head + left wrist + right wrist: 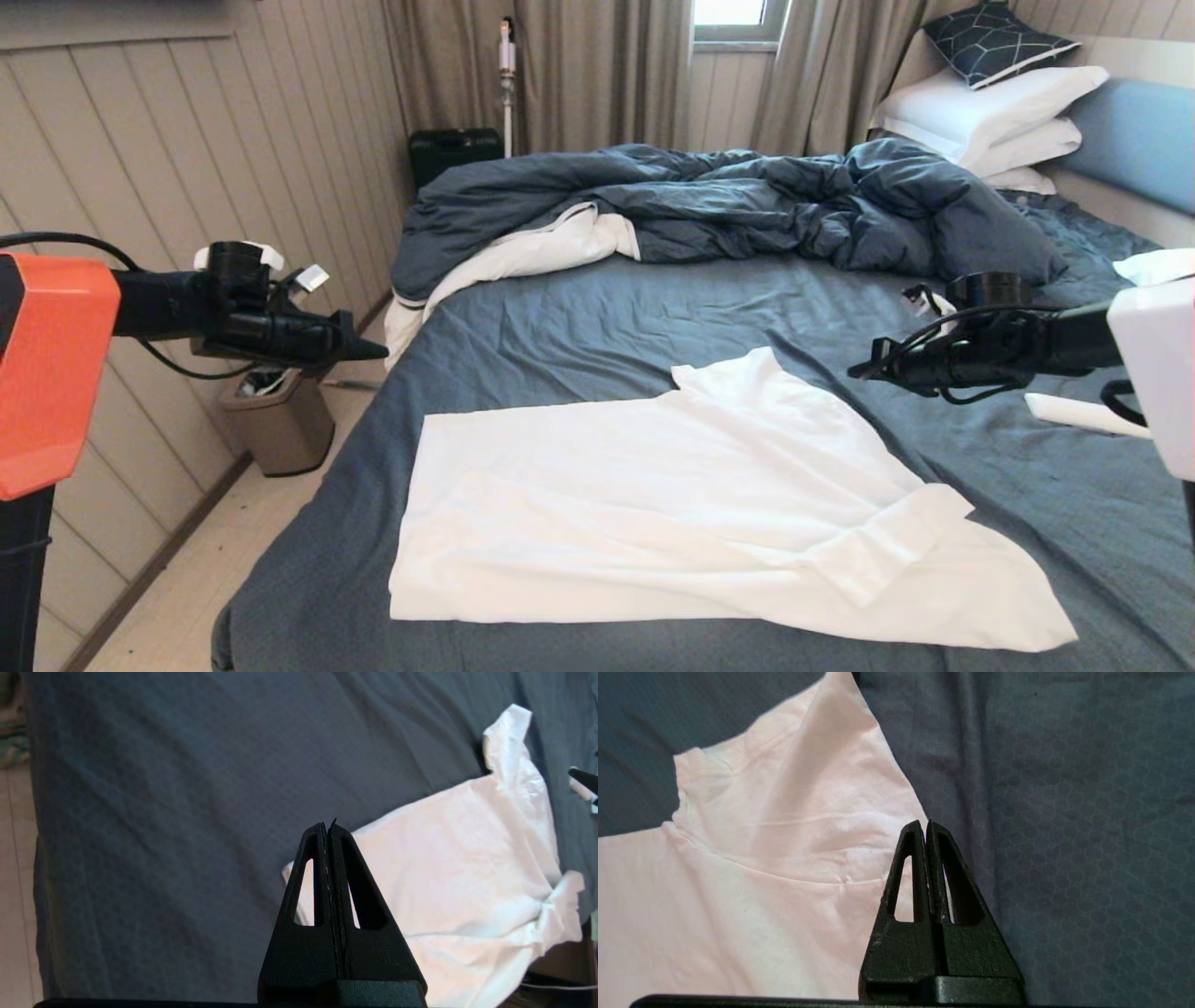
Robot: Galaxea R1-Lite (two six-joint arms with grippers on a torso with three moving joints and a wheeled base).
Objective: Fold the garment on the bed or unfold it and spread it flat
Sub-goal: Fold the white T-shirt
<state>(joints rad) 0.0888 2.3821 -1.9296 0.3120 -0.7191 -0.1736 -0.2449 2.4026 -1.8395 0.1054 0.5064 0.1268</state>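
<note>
The large white thin-cloth shirt (691, 504) lay partly folded on the near half of the dark slate-blue bed sheet (579, 308), its long axis running across the bed, left to right. The left gripper (373, 351) hung just inside the bed's left edge, jaws pressed together, empty. The right gripper (857, 371), likewise closed and empty, hovered above the sheet just beside the shirt's upturned sleeve, evidently the nearer claw.

Thin, soft, matt white cloth shirt (672, 504) on the bed's dark slate-blue woven sheet (597, 308), finely honeycomb-textured; matt, grainy black plastic fingers (322, 868).
</note>
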